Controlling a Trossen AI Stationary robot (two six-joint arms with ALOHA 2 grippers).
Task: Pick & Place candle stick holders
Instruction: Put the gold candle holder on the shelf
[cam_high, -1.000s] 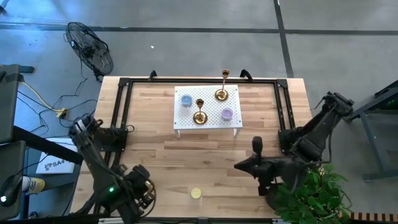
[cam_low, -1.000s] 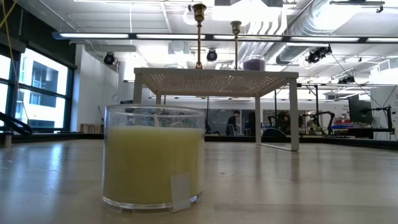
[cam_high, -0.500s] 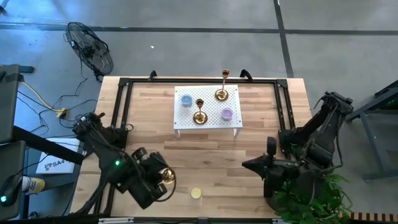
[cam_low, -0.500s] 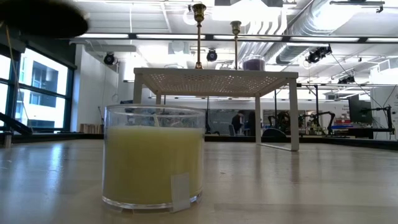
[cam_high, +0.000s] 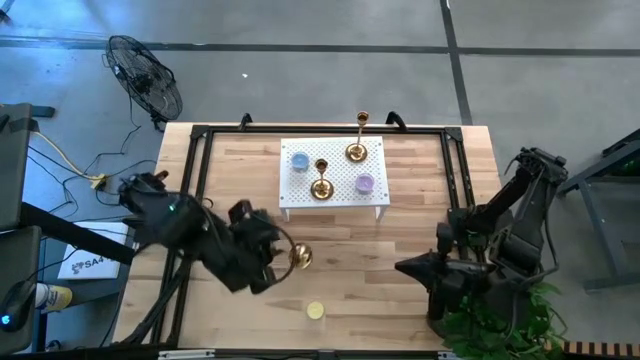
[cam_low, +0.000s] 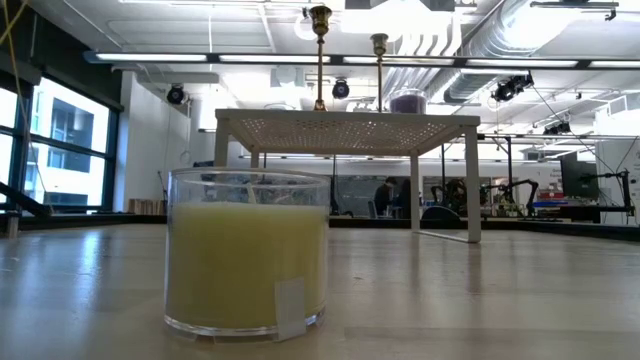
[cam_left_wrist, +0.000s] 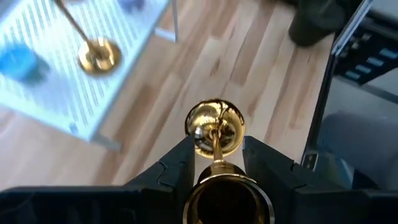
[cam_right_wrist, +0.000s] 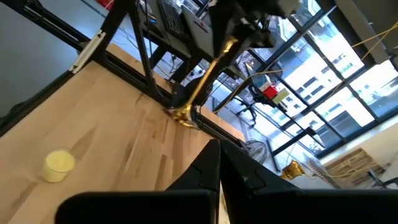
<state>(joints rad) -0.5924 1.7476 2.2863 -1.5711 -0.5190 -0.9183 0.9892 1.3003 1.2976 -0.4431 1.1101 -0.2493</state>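
The shiny brass candle stick holder (cam_high: 299, 256) with a round flared base sits pinched between the fingers of the left tool (cam_high: 283, 256), lifted above the wooden table (cam_high: 400, 240) at lower centre-left of the high view. In the left wrist view the holder (cam_left_wrist: 215, 134) lies lengthwise between the two dark fingers (cam_left_wrist: 177, 171), base pointing away from the camera.

Change from the earlier frames: one second ago the left tool was at the lower left table edge; half a second ago it carried the holder just left of the small yellow glass candle (cam_high: 315, 311). It has moved up and right, toward the white perforated stand (cam_high: 335, 185) at upper centre.

On that stand, unchanged, are two more brass candle stick holders, one with a short stem (cam_high: 321, 186) and one with a taller slim stem (cam_high: 356, 150), plus a blue candle (cam_high: 299, 161) and a purple candle (cam_high: 365, 183).

The right tool (cam_high: 405, 267) waits at lower right, fingers pressed together; it has shifted slightly rightward.
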